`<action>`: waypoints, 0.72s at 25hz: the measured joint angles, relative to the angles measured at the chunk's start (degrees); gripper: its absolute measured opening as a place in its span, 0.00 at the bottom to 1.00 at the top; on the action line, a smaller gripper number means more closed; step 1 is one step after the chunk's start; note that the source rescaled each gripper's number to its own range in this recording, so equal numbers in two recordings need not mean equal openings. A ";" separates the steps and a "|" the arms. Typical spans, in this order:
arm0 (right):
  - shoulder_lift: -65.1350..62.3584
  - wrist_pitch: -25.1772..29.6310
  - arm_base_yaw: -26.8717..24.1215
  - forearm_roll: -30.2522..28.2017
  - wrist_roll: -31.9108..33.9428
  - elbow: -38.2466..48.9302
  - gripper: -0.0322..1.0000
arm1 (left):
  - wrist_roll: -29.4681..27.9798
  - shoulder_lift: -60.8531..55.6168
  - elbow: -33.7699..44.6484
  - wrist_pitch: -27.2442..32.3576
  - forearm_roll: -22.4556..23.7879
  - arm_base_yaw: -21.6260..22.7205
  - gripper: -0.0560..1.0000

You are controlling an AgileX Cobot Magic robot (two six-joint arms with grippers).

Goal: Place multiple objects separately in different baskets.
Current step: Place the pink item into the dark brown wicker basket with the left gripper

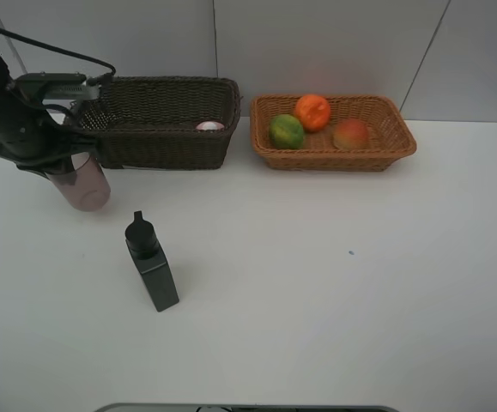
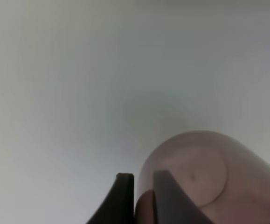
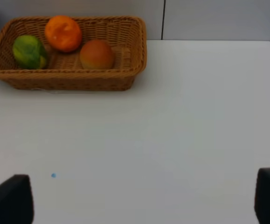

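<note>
My left pincer (image 2: 142, 176) is clamped on the wall of the translucent pinkish cup (image 1: 83, 187), one finger inside the mouth and one outside. Pinching the rim suits a thin, smooth cup that is too wide to span. The cup hangs tilted just beside the left end of the dark brown basket (image 1: 158, 144); I cannot tell whether its base is clear of the desk (image 1: 334, 283). I judge the step in hand to be carrying the cup over that basket's wall. The slim pink bottle (image 1: 209, 126) already lies inside it, only its pale end showing, so containers seem to go there. The orange (image 1: 312, 112), green fruit (image 1: 287, 131) and peach (image 1: 351, 134) sit together in the light tan basket (image 1: 403, 146), which looks like the fruit side. The black square bottle (image 1: 152, 262) sits on the desk, well apart from both baskets and unsorted. My right pincer (image 3: 139, 198) has its fingers spread wide with nothing between them, looking toward the tan basket.
</note>
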 joint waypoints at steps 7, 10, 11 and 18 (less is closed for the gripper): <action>0.00 0.00 0.00 0.00 0.00 0.00 1.00 | -1.05 -8.86 -0.16 0.57 0.00 0.00 0.05; 0.00 0.00 0.00 0.00 0.00 0.00 1.00 | -1.05 -11.22 -2.25 0.90 0.00 -0.08 0.05; 0.00 0.00 0.00 0.00 0.00 0.00 1.00 | -1.05 -11.67 -3.52 0.90 0.00 -0.19 0.05; 0.00 0.00 0.00 0.00 0.00 0.00 1.00 | -1.05 -9.20 -13.36 -0.42 1.59 -0.56 0.05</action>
